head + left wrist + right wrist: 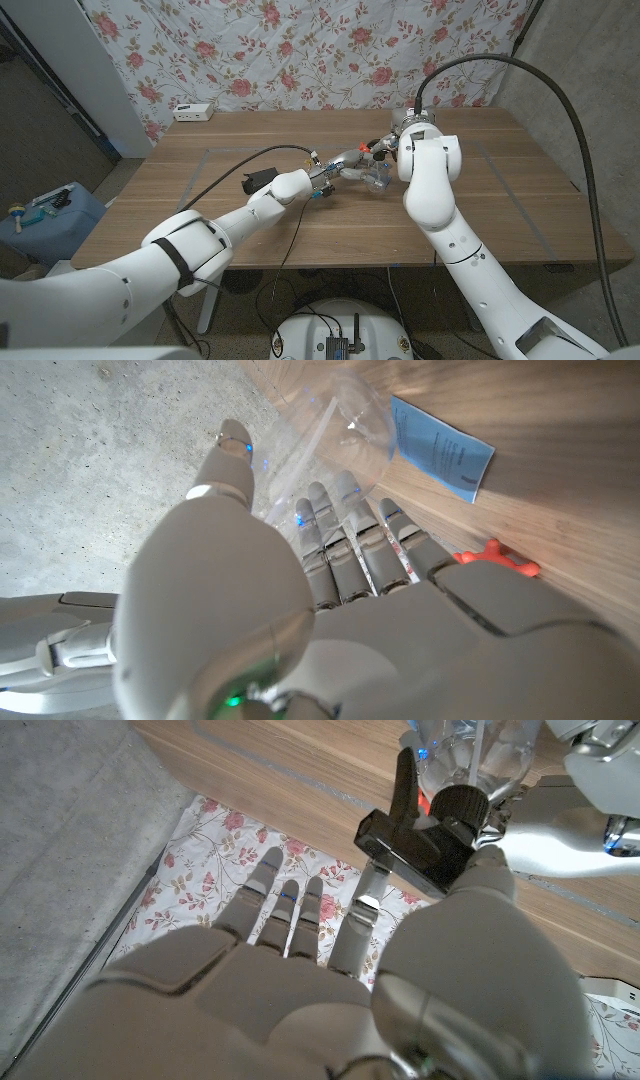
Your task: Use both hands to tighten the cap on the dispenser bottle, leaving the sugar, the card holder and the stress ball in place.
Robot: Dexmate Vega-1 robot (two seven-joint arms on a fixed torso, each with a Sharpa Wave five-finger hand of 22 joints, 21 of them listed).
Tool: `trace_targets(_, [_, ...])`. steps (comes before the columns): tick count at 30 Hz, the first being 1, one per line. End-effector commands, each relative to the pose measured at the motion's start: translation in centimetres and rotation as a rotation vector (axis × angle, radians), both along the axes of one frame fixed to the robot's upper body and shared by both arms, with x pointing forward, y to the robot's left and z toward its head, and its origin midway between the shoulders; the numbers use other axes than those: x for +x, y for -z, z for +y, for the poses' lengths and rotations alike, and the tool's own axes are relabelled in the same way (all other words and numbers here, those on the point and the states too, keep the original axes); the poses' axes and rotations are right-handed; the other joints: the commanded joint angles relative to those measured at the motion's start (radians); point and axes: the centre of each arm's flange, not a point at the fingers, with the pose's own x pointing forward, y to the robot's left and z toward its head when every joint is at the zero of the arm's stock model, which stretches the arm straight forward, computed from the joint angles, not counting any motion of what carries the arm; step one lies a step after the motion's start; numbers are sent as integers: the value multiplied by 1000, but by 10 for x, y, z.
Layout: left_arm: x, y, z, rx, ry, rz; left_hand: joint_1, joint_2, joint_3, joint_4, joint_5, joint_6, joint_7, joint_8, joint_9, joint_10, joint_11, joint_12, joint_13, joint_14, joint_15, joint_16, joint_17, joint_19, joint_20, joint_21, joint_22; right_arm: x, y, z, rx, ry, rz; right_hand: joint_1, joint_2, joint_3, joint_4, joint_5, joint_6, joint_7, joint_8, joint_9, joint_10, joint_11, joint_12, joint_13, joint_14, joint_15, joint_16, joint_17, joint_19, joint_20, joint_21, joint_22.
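Observation:
The clear dispenser bottle (377,179) is at the table's middle, standing upright, and my left hand (338,170) grips its body. In the left wrist view my left hand's (340,590) fingers wrap the clear bottle (335,415). In the right wrist view the bottle's (470,750) black pump cap (420,835) sits between the thumb and the nearest finger of my right hand (300,970). They pinch it while the other fingers stay straight and spread. My right forearm (430,165) hides that hand in the head view.
A blue printed packet (440,450) and an orange spiky object (495,557) lie on the wood beside the bottle. A white box (193,112) sits at the table's back left. A black cable (225,172) crosses the table (150,190) beside my left arm.

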Motion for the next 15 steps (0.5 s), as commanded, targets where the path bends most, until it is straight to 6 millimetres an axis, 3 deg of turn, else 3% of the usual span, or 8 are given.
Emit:
trace_targets(1, [-3, 2, 2, 6, 5, -1, -36, 114, 77, 71, 8, 89, -21, 5, 6, 6, 1, 5, 5, 11, -73, 3, 2, 5, -60, 1, 2, -4, 5, 9, -6, 25, -49, 5, 14, -3, 6, -8, 49, 3, 15, 2, 45, -9, 8, -1, 34, -11, 8, -2, 25, -4, 10, 1])
trace_targets(14, [-4, 5, 8, 7, 6, 6, -37, 116, 77, 72, 8, 88, -20, 4, 6, 5, 3, 5, 6, 8, -71, 2, 2, 5, -58, 1, 2, -2, 9, 22, -48, 62, -66, -6, 20, -8, 10, -24, 161, 17, 30, -3, 131, -27, 16, -2, 98, -33, 12, -5, 57, -15, 9, 1])
trace_targets(15, [-3, 5, 8, 5, 6, 7, -36, 115, 77, 72, 8, 88, -20, 4, 6, 5, 3, 5, 6, 8, -71, 3, 2, 6, -58, 2, 2, -2, 10, 23, -53, 61, -71, -6, 21, -9, 11, -26, 169, 20, 28, -4, 142, -42, 16, -3, 103, -34, 11, -5, 60, -15, 8, 2])
